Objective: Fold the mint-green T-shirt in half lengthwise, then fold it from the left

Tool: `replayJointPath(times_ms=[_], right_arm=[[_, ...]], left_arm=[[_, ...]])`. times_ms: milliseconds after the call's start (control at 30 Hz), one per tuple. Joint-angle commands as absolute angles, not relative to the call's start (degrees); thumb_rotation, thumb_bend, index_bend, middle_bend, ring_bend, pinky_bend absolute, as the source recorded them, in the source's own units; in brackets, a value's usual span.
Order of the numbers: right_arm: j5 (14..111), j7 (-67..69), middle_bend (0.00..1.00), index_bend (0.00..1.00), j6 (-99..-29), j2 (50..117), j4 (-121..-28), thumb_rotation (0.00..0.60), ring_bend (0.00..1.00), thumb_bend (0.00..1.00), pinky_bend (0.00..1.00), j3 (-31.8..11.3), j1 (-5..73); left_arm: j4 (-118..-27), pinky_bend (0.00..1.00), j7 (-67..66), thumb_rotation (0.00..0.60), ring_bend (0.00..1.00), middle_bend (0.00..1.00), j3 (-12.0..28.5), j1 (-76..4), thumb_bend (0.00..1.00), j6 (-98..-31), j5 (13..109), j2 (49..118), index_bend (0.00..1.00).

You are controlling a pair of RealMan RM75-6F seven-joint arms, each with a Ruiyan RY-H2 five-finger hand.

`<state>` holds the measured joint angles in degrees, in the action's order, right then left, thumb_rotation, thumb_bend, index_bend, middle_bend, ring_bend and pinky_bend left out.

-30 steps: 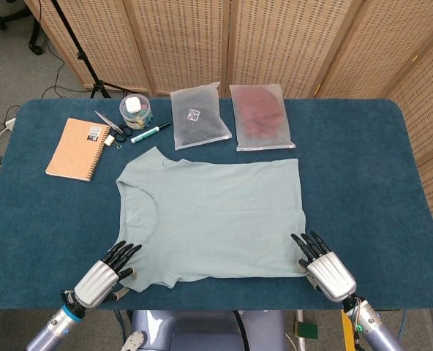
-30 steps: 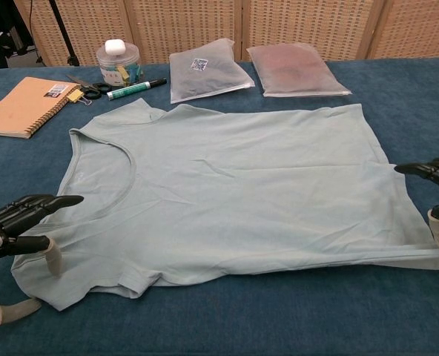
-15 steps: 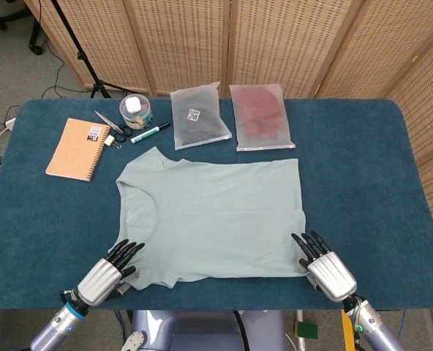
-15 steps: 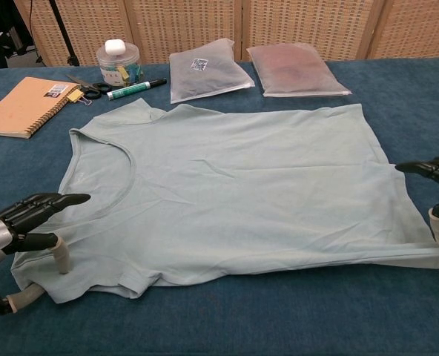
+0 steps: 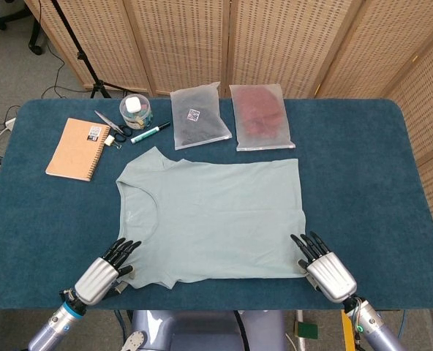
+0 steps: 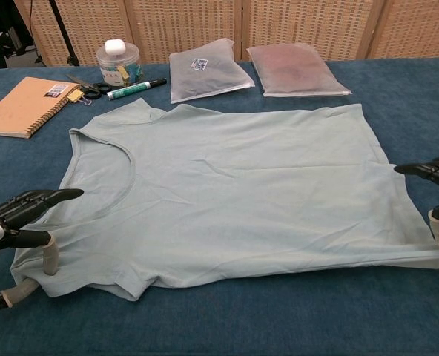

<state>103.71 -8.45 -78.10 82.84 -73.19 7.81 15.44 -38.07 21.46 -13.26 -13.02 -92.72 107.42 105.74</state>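
Blue felt tabletop [image 5: 363, 161]: soft, limp mint-green cotton T-shirt [image 5: 216, 216] lies flat; left hand [image 5: 99, 276] and right hand [image 5: 326, 267] are at its near corners, the likely grasp points.

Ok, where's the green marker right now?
In the head view the green marker lies at the table's far left, just past the T-shirt's upper sleeve, between the clear plastic jar and the dark bagged garment.

Open blue table [image 5: 363, 168] is left to the right of the mint-green T-shirt [image 5: 216, 216] and along its near edge, while the far side is crowded by a notebook [image 5: 76, 148], a jar [image 5: 135, 111], a marker [image 5: 150, 133] and two bagged garments [image 5: 230, 115].
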Motion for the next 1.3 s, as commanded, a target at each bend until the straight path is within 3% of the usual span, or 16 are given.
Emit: replayJointPath(times_ms=[33,300,667,1300], right_arm=[[104.2,-8.0,0.00,0.64,-77.8,82.6,-73.2,0.600,0.00,0.52,0.00,8.1,15.8],[107.9,-5.4,0.00,0.65,-78.2,81.4,-72.7,0.600,0.00,0.53,0.00,9.4,17.8],[115.4,1.0,0.00,0.66,-78.6,77.4,-73.7,0.600,0.00,0.54,0.00,14.2,21.6],[125.2,2.2,0.00,0.66,-85.7,73.8,-74.6,0.600,0.00,0.54,0.00,20.8,20.5]], left_arm=[[-38.2,0.00,21.7,0.600,0.00,0.00,-13.5,-13.1,0.56,-92.8,107.6,105.5,0.71],[-39.0,0.00,22.6,0.600,0.00,0.00,-14.8,-13.8,0.56,-92.8,108.6,104.1,0.72],[-42.8,0.00,19.2,0.600,0.00,0.00,-17.5,-14.5,0.56,-99.2,113.5,99.7,0.72],[-48.1,0.00,16.3,0.600,0.00,0.00,-23.4,-12.0,0.56,-104.2,119.8,93.7,0.72]])
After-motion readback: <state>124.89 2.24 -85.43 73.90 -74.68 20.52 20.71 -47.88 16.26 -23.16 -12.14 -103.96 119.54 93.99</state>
